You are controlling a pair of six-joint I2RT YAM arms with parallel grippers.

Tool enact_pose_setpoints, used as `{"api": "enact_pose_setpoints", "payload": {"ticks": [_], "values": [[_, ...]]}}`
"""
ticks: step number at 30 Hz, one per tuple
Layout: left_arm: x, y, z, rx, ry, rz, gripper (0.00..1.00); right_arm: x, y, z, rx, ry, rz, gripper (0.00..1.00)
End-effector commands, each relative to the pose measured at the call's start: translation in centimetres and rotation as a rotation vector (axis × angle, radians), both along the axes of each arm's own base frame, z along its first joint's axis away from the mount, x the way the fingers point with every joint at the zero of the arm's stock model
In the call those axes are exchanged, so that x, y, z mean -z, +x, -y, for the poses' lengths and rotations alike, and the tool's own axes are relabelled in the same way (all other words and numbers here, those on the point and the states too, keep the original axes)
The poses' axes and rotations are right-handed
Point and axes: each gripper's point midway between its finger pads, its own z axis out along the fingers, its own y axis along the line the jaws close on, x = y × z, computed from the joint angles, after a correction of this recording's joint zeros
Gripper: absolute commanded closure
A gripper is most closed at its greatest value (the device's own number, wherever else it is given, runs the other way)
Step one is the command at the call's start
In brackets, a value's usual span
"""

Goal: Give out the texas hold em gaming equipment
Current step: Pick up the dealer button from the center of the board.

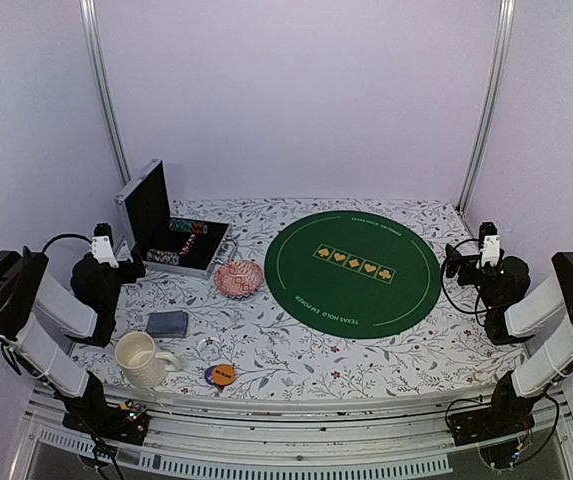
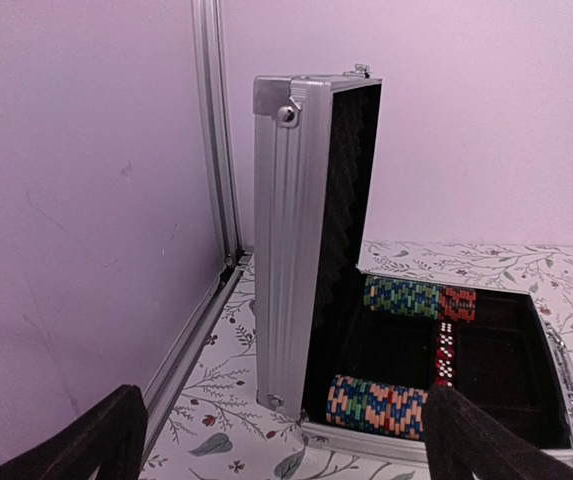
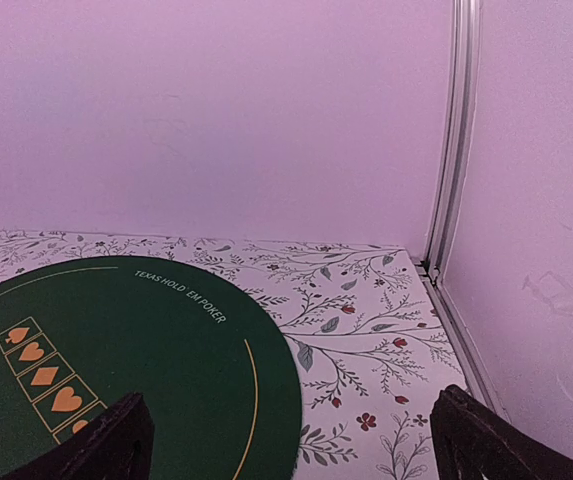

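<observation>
Aluminium chip case (image 1: 171,235) stands lid-up at the far left of the bench (image 1: 276,345) so its poker chips (image 2: 378,405) lie reachable, the card deck (image 1: 167,323) and buttons (image 1: 220,375) near left of the green felt mat (image 1: 354,272), while left pincer (image 2: 286,440) and right pincer (image 3: 286,440) gape wide, empty.

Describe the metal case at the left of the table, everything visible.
The case is ribbed silvery metal with riveted corner caps and looks like aluminium. It sits flat on the flowered tablecloth at the far left of the table, with its lid open and standing upright. The lid is lined with black wavy foam. The base is lined in black and split into compartments. Inside lie two rows of striped chips, one near and one far, and a line of red dice. Nothing grips it.
</observation>
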Motion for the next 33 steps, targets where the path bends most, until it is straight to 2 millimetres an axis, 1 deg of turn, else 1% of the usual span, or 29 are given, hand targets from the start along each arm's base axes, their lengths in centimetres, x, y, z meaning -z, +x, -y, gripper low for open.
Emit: {"api": "enact_pose_setpoints", "payload": {"ticks": [1, 11, 12, 13, 15, 16, 17, 18, 19, 21, 22, 23, 24, 25, 27, 28, 30, 31, 32, 33], "values": [[-0.2, 0.3, 0.3, 0.012, -0.003, 0.005, 0.02, 0.0, 0.2, 0.2, 0.006, 0.007, 0.000, 0.01], [-0.1, 0.3, 0.3, 0.015, -0.003, 0.004, 0.02, -0.1, 0.4, 0.3, 0.006, 0.009, 0.000, 0.01], [-0.2, 0.3, 0.3, 0.017, -0.002, 0.006, 0.02, -0.3, 0.5, 0.7, 0.032, 0.010, -0.002, 0.01], [-0.6, 0.4, 0.2, 0.010, -0.001, 0.010, 0.02, -1.0, 0.7, 1.3, 0.064, 0.023, 0.001, 0.01], [-1.9, 0.3, -0.9, -0.056, -0.032, 0.013, 0.02, -2.5, 0.9, 1.8, 0.093, 0.038, -0.007, 0.01], [-2.5, 0.2, -2.0, -0.123, -0.063, 0.002, 0.02, -3.0, 0.9, 1.7, 0.091, 0.040, -0.024, 0.01], [-3.4, 0.3, -3.0, -0.182, -0.081, -0.014, 0.02, -4.5, 0.6, 1.6, 0.084, 0.042, 0.001, 0.01], [-4.9, 0.4, -3.6, -0.216, -0.083, -0.006, 0.02, -6.2, 0.1, 1.3, 0.064, 0.075, 0.029, 0.01], [-7.0, 0.3, -3.7, -0.223, -0.082, 0.030, 0.02, -7.8, -0.4, 0.8, 0.036, 0.096, 0.055, 0.01], [-11.5, 0.8, -2.5, -0.152, -0.118, 0.081, 0.02, -10.9, -1.4, -0.4, -0.039, 0.147, 0.096, 0.01], [-13.5, 1.0, -1.5, -0.093, -0.149, 0.094, 0.02, -12.3, -1.8, -1.1, -0.084, 0.171, 0.106, 0.01], [-15.3, 1.4, 0.0, -0.017, -0.172, 0.089, 0.02, -13.2, -2.1, -1.9, -0.131, 0.200, 0.097, 0.01], [-16.6, 1.6, 1.9, 0.058, -0.186, 0.063, 0.02, -14.0, -2.3, -2.7, -0.175, 0.219, 0.082, 0.01], [-17.8, 1.8, 4.2, 0.143, -0.187, 0.030, 0.02, -15.3, -2.5, -3.7, -0.235, 0.244, 0.070, 0.01], [-18.7, 1.5, 9.6, 0.290, -0.148, -0.063, 0.02, -16.1, -3.1, -5.7, -0.357, 0.294, 0.012, 0.01], [-18.4, 0.9, 12.7, 0.359, -0.107, -0.121, 0.02, -16.2, -3.3, -6.7, -0.417, 0.314, -0.023, 0.01], [-17.0, -1.2, 18.4, 0.485, -0.029, -0.232, 0.02, -15.9, -3.6, -8.4, -0.503, 0.375, -0.109, 0.01], [-15.8, -2.6, 21.0, 0.545, -0.002, -0.301, 0.02, -15.5, -3.6, -9.1, -0.516, 0.393, -0.158, 0.01], [-14.6, -3.9, 23.1, 0.595, 0.005, -0.365, 0.02, -15.1, -3.5, -9.9, -0.519, 0.402, -0.205, 0.01], [-12.9, -5.4, 25.1, 0.644, 0.012, -0.444, 0.03, -14.5, -3.6, -11.0, -0.520, 0.397, -0.257, 0.01]]}}
